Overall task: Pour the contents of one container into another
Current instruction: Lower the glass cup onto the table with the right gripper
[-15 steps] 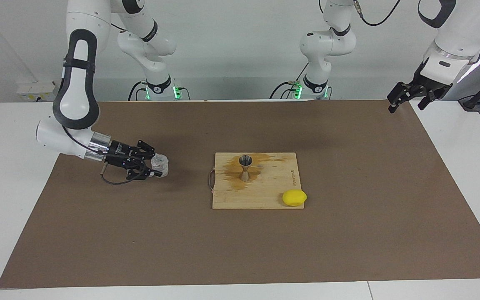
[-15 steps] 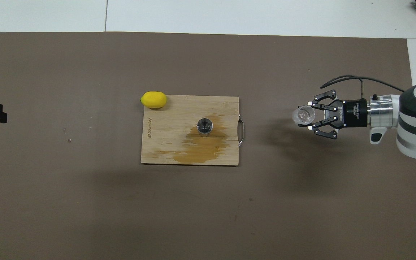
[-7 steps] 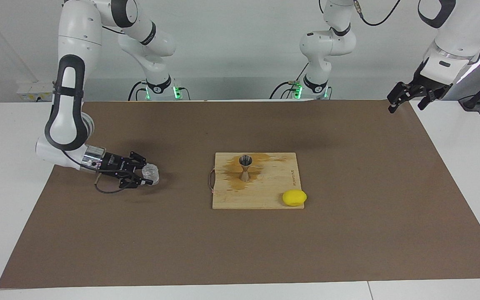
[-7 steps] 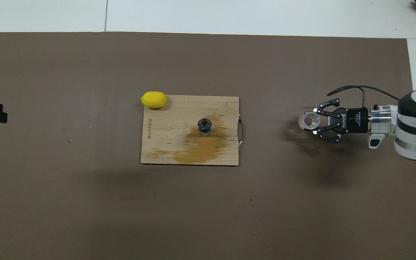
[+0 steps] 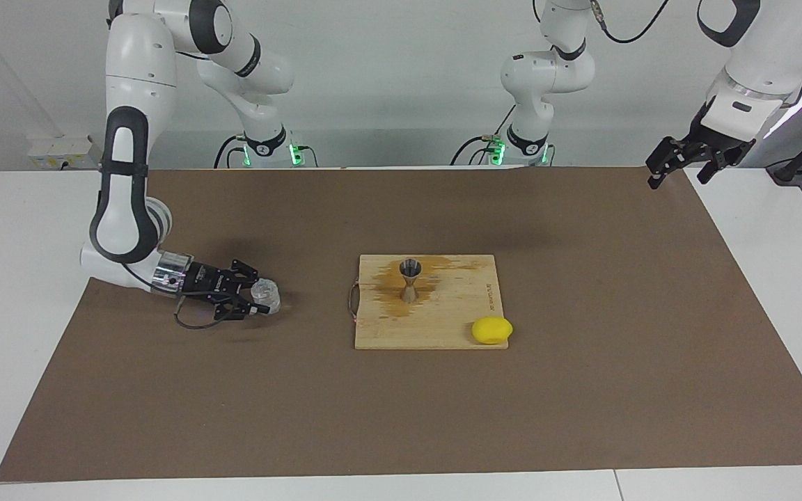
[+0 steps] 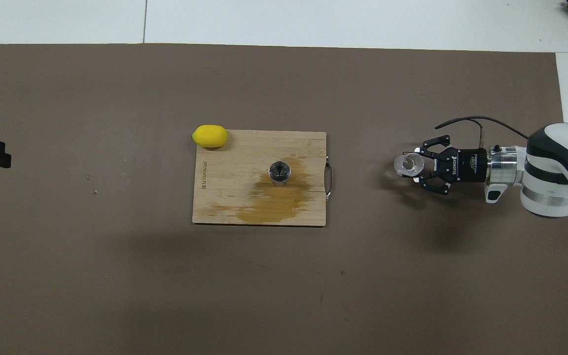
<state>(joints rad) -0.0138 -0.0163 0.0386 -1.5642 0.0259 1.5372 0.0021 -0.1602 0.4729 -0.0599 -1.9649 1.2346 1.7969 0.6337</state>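
Glass cup [image 5: 266,294] upright between right tool's [image 5: 256,298] closed fingers, on the mat [image 5: 582,390].

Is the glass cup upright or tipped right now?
Upright: the glass cup, gripped by the right hand, shows its round mouth facing up in the overhead view.

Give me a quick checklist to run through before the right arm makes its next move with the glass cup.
1. Right end effector shut on the glass cup: ok.
2. Cup upright, mouth up: ok.
3. Cup resting on the brown mat: cannot tell.
4. Metal jigger upright on the cutting board: ok.
5. Board dry: not ok, stained around the jigger.
6. Left end effector open, waiting at the mat's corner: ok.
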